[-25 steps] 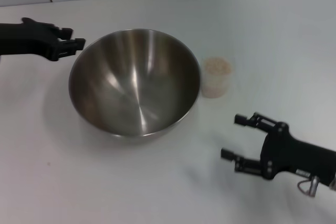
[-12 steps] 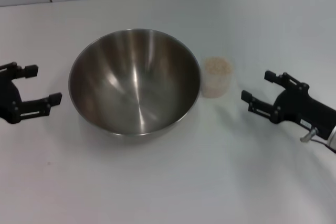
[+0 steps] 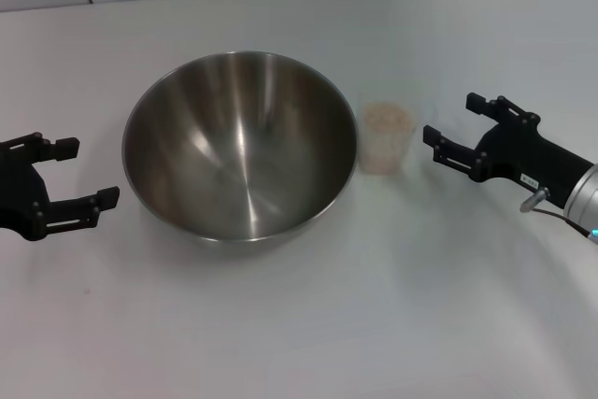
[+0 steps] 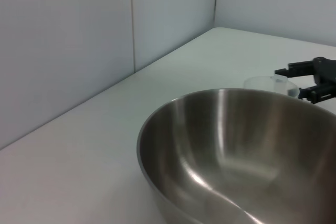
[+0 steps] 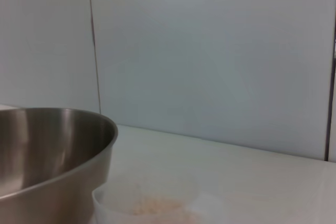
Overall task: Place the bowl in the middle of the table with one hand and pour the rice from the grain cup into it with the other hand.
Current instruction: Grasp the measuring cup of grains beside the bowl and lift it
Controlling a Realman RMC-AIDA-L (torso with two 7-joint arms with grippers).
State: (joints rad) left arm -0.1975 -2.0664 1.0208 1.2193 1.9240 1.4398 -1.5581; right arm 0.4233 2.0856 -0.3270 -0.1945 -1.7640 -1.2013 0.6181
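**Two claws flank the bowl, neither touching anything**

Two black claws sit on either side of the work, both with prongs spread and nothing between them. The bowl [image 3: 240, 145] stands upright around the middle of the table [image 3: 280, 324], its steel inside bare and shiny. Just beside it, toward the table's right edge, stands the grain cup [image 3: 386, 138], upright and very close to the bowl's rim, though I cannot tell whether they touch. The rice [image 3: 387, 120] lies in it as a pale beige mass below the lip.

The right claw [image 3: 450, 132] points at the cup from the right-edge side, near it but apart, its prongs opened wide. The left claw [image 3: 86, 172] hangs near the table's left edge, prongs facing the bowl with a small gap to its rim. From the left wrist view, the bowl [image 4: 247, 150] looms close, with the cup [image 4: 271, 84] and the right claw [image 4: 294, 80] beyond it.
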